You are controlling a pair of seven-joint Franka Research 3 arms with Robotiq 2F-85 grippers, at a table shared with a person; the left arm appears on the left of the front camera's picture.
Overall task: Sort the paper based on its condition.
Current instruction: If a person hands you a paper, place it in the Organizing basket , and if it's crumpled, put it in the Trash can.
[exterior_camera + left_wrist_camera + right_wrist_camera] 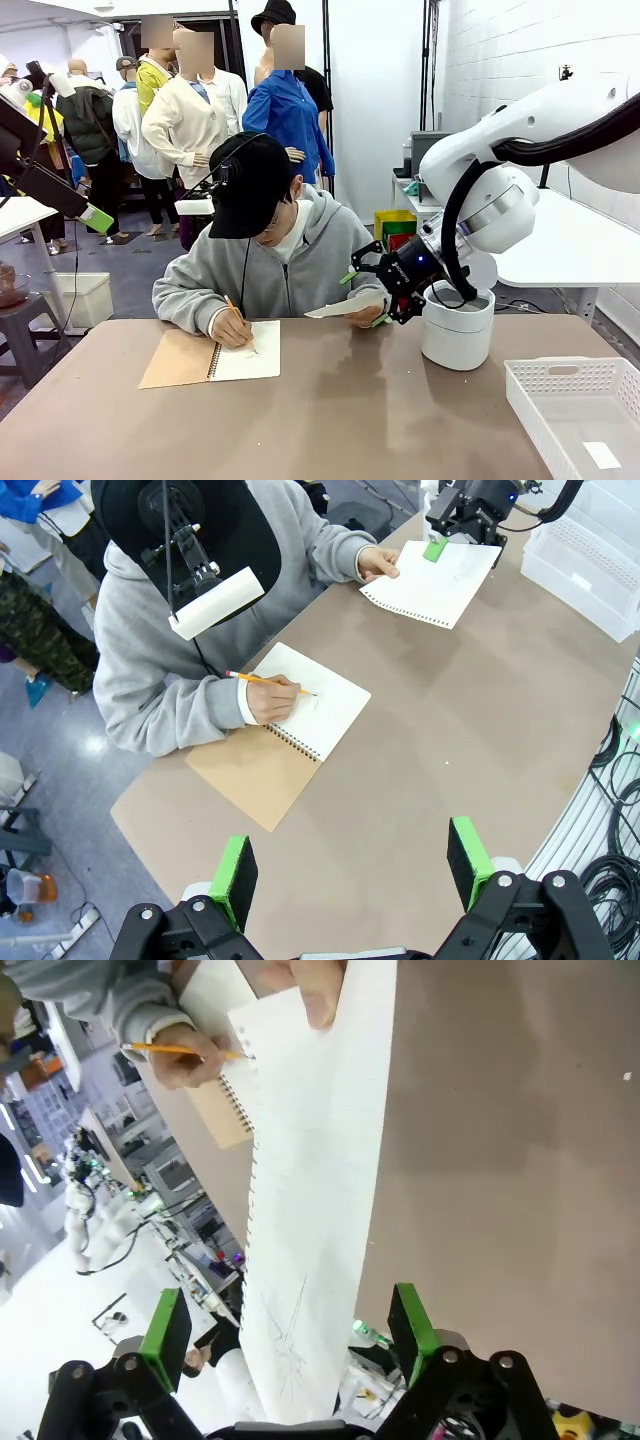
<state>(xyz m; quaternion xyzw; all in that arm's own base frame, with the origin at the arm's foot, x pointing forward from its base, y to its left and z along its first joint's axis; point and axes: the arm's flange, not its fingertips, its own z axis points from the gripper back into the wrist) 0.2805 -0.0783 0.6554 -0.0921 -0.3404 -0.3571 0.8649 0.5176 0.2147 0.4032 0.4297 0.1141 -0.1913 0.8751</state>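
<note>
At the table's near right corner a white perforated basket is set. The left gripper is held high above the table, fingers spread and empty. Farther on, a spiral notebook is written in with a pencil. A flat sheet of paper is held out by the person's other hand, its free end between the spread fingers of the right gripper. A white bin stands behind, beneath the bent right arm.

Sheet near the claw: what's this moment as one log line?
sheet: flat, held out by hand | right gripper: open around sheet | left gripper: open, empty | grip: not yet
</note>
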